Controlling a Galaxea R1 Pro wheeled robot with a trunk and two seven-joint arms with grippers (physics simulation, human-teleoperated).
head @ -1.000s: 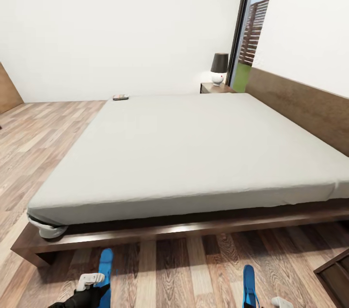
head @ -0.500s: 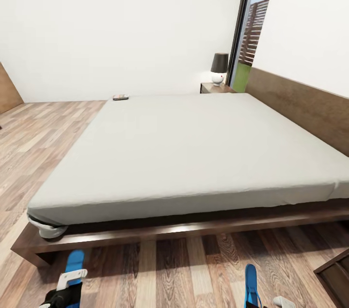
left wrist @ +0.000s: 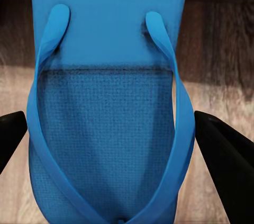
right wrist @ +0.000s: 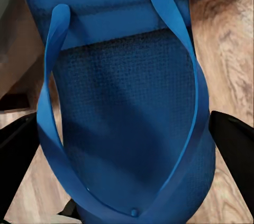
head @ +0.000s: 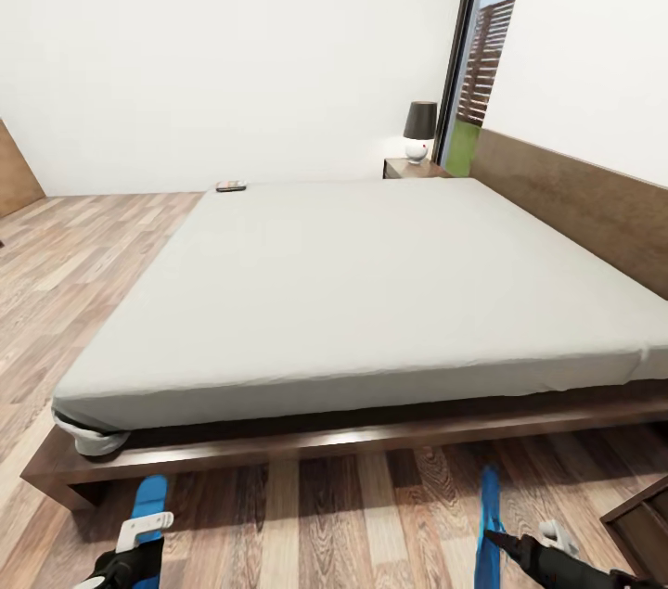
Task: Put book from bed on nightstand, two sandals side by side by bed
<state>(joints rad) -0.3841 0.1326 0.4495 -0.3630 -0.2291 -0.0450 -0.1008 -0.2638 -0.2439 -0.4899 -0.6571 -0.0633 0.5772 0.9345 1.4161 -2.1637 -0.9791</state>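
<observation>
A robot faces a wide bed (head: 371,292) on a plank floor (head: 306,505). Each gripper carries one blue sandal: the left gripper (head: 139,541) holds the left sandal (head: 148,505), the right gripper (head: 520,544) holds the right sandal (head: 489,515), jaws closed on each, both low beside the bed frame. The book (head: 231,186) lies at the mattress's far corner; a nightstand (head: 413,168) stands beyond. The sandals are well apart, so releasing now would likely leave them unpaired.
</observation>
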